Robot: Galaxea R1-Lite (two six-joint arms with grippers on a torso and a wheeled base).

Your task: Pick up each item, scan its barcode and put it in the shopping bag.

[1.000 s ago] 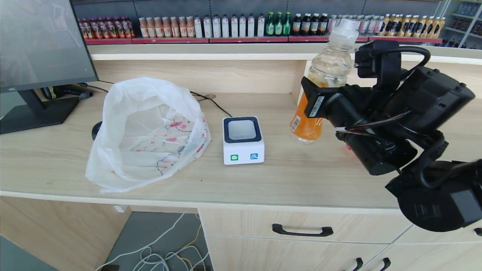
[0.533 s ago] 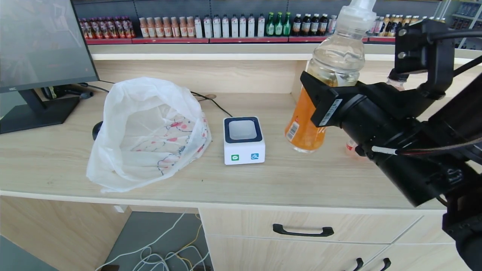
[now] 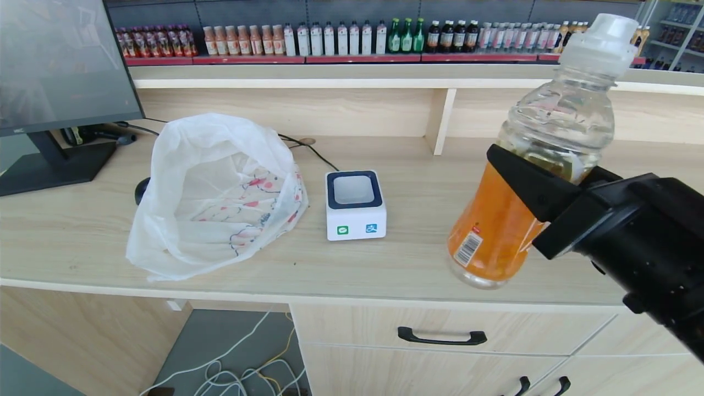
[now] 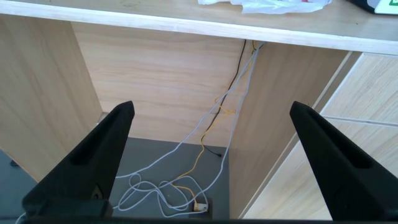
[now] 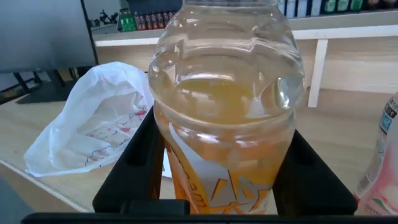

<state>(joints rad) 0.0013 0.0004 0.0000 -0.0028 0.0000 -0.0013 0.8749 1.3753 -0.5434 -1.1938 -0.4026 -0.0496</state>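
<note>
The bottle (image 3: pixel 495 220) is clear, glossy plastic with a whitish plastic cap (image 3: pixel 602 38). The right gripper (image 3: pixel 520 173) looks like matt black plastic. The shopping bag (image 3: pixel 214 192) is thin, crinkled, translucent white film. The scanner (image 3: pixel 355 220) is smooth white plastic with a glossy window (image 3: pixel 352 190), on a matt, pale wood-grain worktop (image 3: pixel 407 258).

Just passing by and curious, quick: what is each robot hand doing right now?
Left hand: open, holding nothing.
Right hand: closed on the orange drink bottle.
</note>
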